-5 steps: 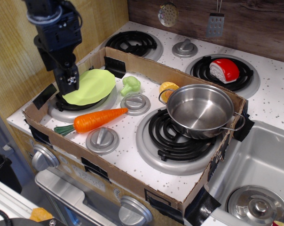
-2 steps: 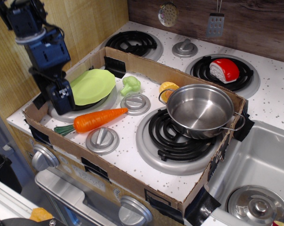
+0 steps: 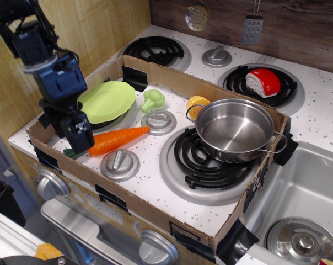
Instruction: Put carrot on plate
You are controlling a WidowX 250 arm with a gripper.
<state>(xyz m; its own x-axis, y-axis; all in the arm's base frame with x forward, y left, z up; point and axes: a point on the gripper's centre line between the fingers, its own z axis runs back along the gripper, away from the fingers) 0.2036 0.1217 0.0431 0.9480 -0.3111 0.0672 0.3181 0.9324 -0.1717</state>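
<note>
The orange carrot [image 3: 118,139] lies on the stove top inside the cardboard box, tip pointing right, its dark green stub at the left partly hidden behind my gripper. The lime-green plate [image 3: 108,101] rests on the front left burner, just behind the carrot. My gripper [image 3: 78,138] hangs low at the carrot's green end, in front of the plate's left side. Its fingers point down and are open.
A steel pot [image 3: 235,130] sits on the right burner, with a small orange-yellow toy food [image 3: 196,104] behind it. A green broccoli [image 3: 153,99] lies near the plate. Grey knobs [image 3: 120,164] sit near the carrot. Cardboard walls [image 3: 133,204] ring the area. A red toy [image 3: 263,81] is at back.
My gripper has moved from over the plate's left edge forward and down to the carrot's green end. The carrot and plate have not moved.
</note>
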